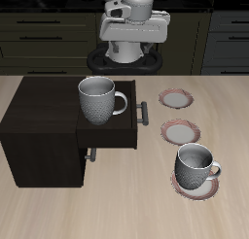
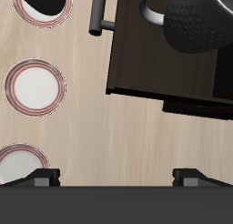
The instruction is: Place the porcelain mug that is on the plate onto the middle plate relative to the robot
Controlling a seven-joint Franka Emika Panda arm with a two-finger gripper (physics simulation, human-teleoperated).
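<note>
A: Where does the porcelain mug (image 1: 197,167) sit?
B: On the plate (image 1: 195,185) at five o'clock; the middle plate (image 1: 181,132) lies bare beyond it.
A: The gripper (image 2: 116,177)?
B: Fingers spread, empty. It could seize the other mug (image 1: 98,99) in the open drawer, being alike.

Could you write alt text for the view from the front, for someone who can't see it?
A speckled porcelain mug sits on the plate nearest the table's front edge, in a row of three small plates; the middle plate and the farthest plate are bare. A second, similar mug stands in the open drawer of a dark cabinet, and the robot waits behind.
</note>
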